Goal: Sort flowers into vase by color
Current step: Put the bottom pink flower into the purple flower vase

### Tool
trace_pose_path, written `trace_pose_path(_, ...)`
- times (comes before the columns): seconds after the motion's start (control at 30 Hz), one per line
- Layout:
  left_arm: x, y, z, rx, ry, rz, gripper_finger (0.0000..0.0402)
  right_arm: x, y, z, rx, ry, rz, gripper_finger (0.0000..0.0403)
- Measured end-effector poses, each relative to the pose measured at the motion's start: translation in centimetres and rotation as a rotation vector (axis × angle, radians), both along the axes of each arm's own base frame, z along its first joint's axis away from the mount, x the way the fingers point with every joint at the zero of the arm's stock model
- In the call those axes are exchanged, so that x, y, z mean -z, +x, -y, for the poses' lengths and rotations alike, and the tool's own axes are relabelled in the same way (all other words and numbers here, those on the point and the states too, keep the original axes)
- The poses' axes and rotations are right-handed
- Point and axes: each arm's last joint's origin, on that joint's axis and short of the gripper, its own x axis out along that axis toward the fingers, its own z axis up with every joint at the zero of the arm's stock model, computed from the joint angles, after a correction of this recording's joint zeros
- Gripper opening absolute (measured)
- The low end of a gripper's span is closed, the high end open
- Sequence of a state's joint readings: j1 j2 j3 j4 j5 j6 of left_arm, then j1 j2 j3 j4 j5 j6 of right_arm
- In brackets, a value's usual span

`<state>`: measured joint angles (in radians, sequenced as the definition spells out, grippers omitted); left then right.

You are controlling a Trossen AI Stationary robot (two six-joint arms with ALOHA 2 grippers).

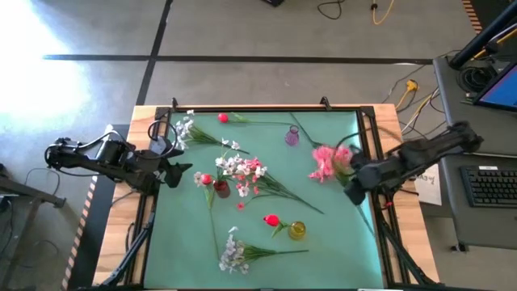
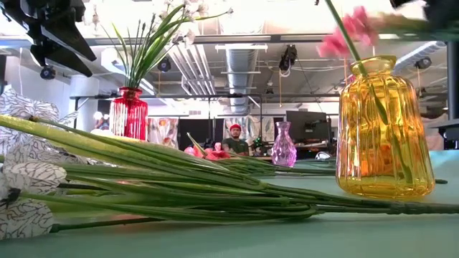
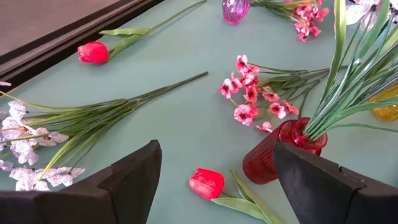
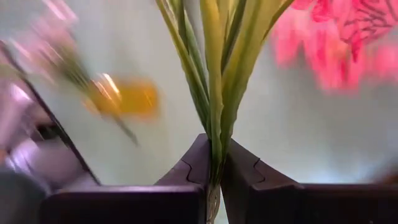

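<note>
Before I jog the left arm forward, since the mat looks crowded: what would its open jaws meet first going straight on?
Probably the red vase with its green stems, just ahead of the left gripper. A loose red bud lies on the mat between the jaws, likely below their path; depth is unclear.

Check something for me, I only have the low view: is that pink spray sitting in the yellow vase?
Observer: No. From above, the pink spray is near the right edge of the green mat, well apart from the yellow vase.
Operator: What's holding it?
Observer: The right end effector, shut on its green stems.
Operator: Left arm?
Observer: The left end effector is at the mat's left edge, open and empty, facing the red vase.
</note>
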<state>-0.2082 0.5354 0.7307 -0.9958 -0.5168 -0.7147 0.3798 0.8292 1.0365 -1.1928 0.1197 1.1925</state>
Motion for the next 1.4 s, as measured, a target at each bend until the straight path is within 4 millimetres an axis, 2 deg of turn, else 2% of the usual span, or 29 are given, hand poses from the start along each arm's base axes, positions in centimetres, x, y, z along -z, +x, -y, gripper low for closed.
trace_pose_path(0.13,0.0,0.0,0.0,0.000,0.000,0.000,0.0293,-2.0,0.6,0.7,-0.001,-0.259,0.324,0.0015)
trace_pose_path(0.27,0.0,0.0,-0.1,-0.008,0.028,-0.001,0.0293,-3.5,2.2,1.0,0.096,-0.619,0.586,0.0015)
trace_pose_path(0.43,-0.1,0.0,-0.2,-0.034,0.074,0.000,0.0293,-5.4,4.8,1.2,0.082,-0.949,0.766,0.0015)
trace_pose_path(0.57,-0.1,0.0,-0.2,-0.036,0.072,0.002,0.0293,-6.0,6.2,2.7,0.113,-1.145,0.747,0.0015)
trace_pose_path(0.8,-0.1,0.0,-0.2,-0.040,0.068,0.007,0.0293,-4.2,7.4,8.0,0.151,-1.169,0.748,0.0015)
trace_pose_path(0.97,-0.1,0.0,-0.2,-0.040,0.067,0.009,0.0293,-2.9,7.0,11.3,0.199,-1.173,0.755,0.0015)
trace_pose_path(1.1,-0.1,0.0,-0.2,-0.040,0.067,0.009,0.0293,-2.3,6.7,12.5,0.225,-1.158,0.737,0.0015)
trace_pose_path(1.4,-0.1,0.0,-0.2,-0.041,0.067,0.010,0.0293,-0.9,7.6,13.2,0.197,-1.135,0.685,0.0015)
